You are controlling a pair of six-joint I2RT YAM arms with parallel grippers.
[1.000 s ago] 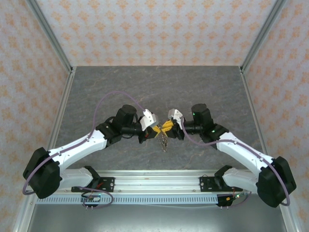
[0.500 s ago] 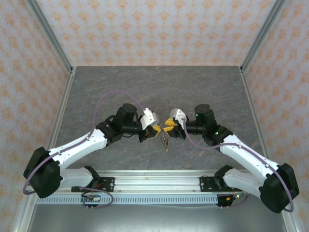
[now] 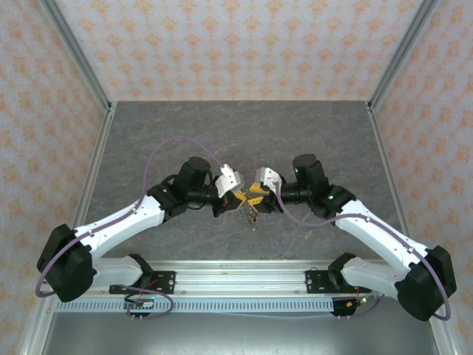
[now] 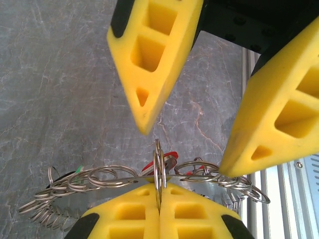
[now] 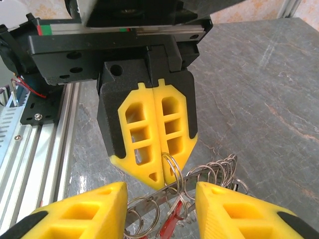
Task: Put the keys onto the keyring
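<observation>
- Left pincer (image 4: 159,191): clenched, pads flat together on one upright loop of the keyring (image 4: 112,177). Hold that clamp firm, to offer the loop as a steady target.
- Right pincer (image 5: 160,191): released, with nothing between its fingers (image 5: 84,209). One tip on each side of the ring bundle, facing the left tips head-on and almost touching them.
- Just beyond the left tips: red key (image 4: 168,155) tucked against the pinched loop, seemingly threaded already, though hard to confirm.
- Further out to one side of those tips: green key (image 4: 79,171) among the small loops of the bundle.
- Close the right tips only on a key head or a single free loop, never across the whole bundle. A wide bite probably risks dragging the ring out of the left clamp.
- Move in slow and square, given so little room between the two pairs of tips.
- Beneath both pincers: grey surface (image 4: 60,74), ready to catch any dropped key. Avoid pressing the bundle down onto it.
</observation>
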